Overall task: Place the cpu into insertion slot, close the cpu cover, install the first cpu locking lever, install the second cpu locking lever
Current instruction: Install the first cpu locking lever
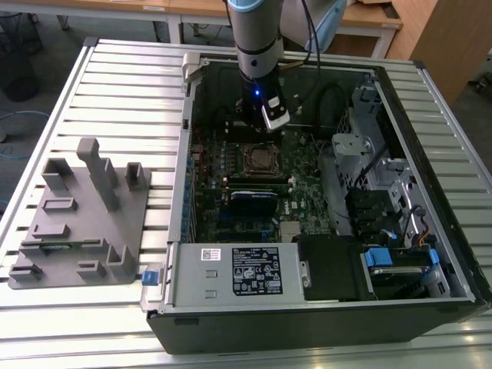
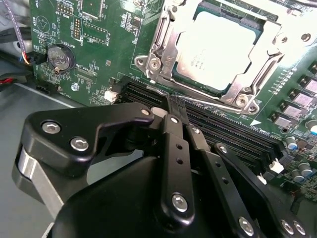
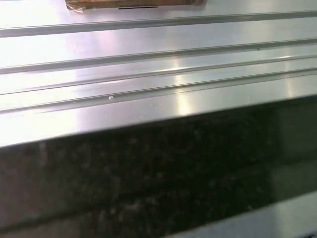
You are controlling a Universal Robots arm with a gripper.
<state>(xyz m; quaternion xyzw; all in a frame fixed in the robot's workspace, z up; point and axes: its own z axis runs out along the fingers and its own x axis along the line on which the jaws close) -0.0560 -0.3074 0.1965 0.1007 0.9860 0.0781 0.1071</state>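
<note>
Low in the second wrist view, the gripper [image 2: 173,111] has its black fingers [image 2: 174,144] drawn together to a narrow tip with nothing between them, poised over the long black memory slots [image 2: 223,126]; just beyond that tip, toward the frame's upper right, the cpu [image 2: 215,49] lies seated in the insertion slot [image 2: 168,74], its pale metal top showing through the window of the cpu cover [image 2: 161,37], which lies down flat around it; a round coin cell [image 2: 58,57] sits at upper left on the green motherboard [image 2: 99,74]; in the exterior view the gripper [image 1: 269,123] hangs inside the open computer case [image 1: 430,192] at upper centre, above the socket; a grey fixture block [image 1: 81,223] rests on the ribbed table [image 1: 123,92] at the exterior view's left.
</note>
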